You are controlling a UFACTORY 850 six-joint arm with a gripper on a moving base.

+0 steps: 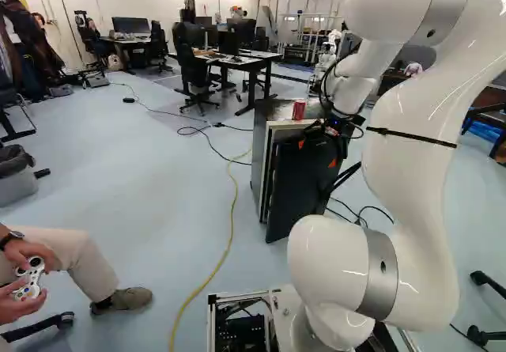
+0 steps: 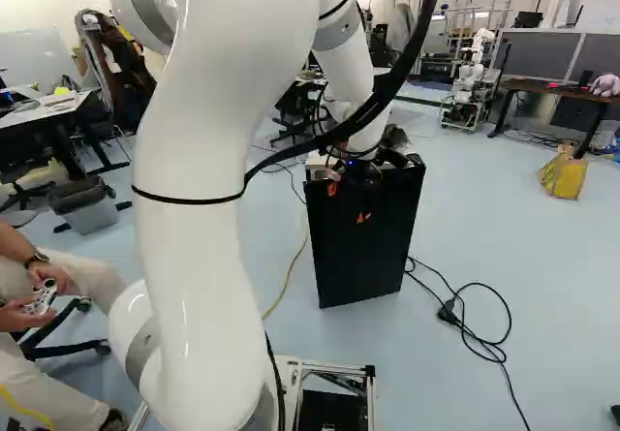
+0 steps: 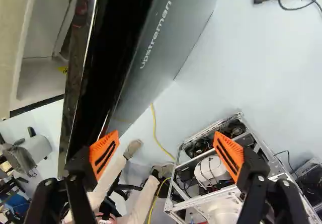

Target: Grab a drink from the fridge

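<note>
Black fridge door (image 1: 297, 187), seemingly ajar, yellow cable (image 1: 232, 225), bin (image 1: 16, 186)

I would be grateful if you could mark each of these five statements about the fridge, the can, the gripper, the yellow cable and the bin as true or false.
1. A red can stands on top of the fridge. True.
2. The gripper is clamped on the can. False: the gripper is open, with nothing between its pads.
3. The fridge door stands partly open. True.
4. The yellow cable is coiled on the fridge. False: the yellow cable runs along the floor.
5. The bin is at the left of the left base view. True.
</note>
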